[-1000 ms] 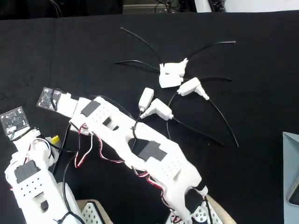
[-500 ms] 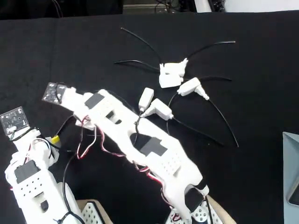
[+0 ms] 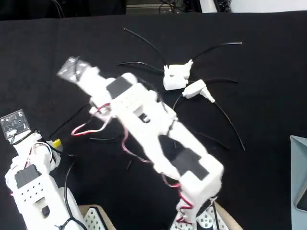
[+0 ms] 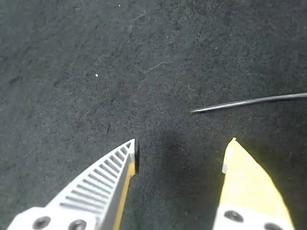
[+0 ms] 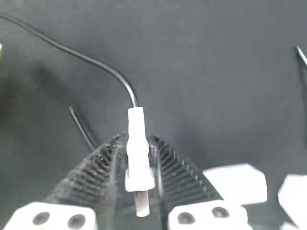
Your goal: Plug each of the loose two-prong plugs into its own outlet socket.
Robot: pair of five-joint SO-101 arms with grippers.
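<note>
Finds the right gripper (image 5: pixel 136 138) clamped on a white two-prong plug (image 5: pixel 136 120), which is pinched between both ribbed fingers, black cord (image 5: pixel 91 62) curving away beyond the fingertips. Notes two white plastic pieces (image 5: pixel 237 183) on the black table (image 5: pixel 216 57) just beside that gripper, type not determinable. Finds the left gripper (image 4: pixel 182 148) open and holding nothing, fingers spread wide. Notes a loose cord end (image 4: pixel 249 101) just ahead of its yellow finger (image 4: pixel 244 182), not touching. Records a second plug (image 3: pixel 197 89) well apart from the left gripper.
</note>
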